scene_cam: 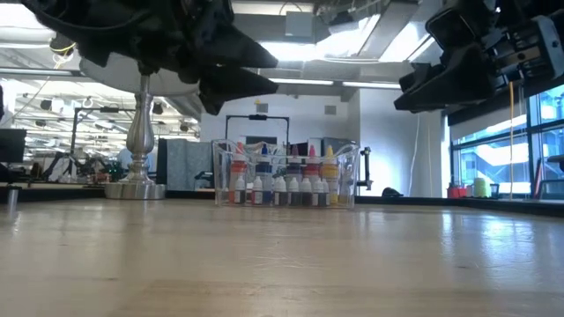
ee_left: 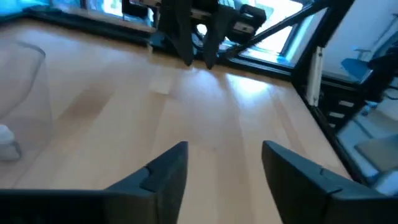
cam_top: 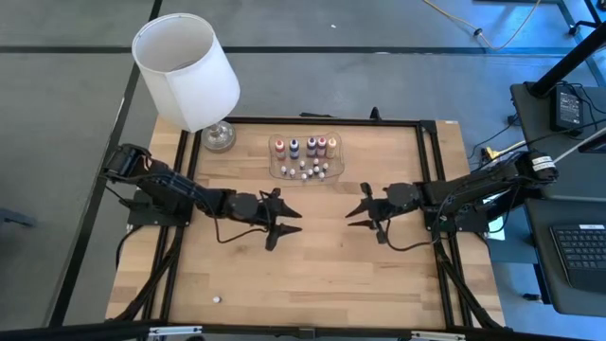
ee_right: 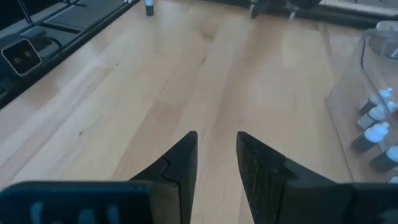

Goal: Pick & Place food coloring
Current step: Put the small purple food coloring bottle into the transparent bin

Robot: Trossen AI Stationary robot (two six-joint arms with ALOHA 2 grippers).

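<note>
The food coloring bottles (cam_top: 305, 157) stand upright, tips up, in the clear tray (cam_top: 334, 142) at the bench's (cam_top: 303, 265) far edge; labels seem unreadable. Left pincer (cam_top: 295, 215) and right pincer (cam_top: 352, 212) hover open, empty.

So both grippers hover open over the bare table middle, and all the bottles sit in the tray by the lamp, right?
Not all. The high view shows one stray bottle alone near the table's front edge. The rest sit in the tray by the lamp; left gripper and right gripper hover open.
</note>
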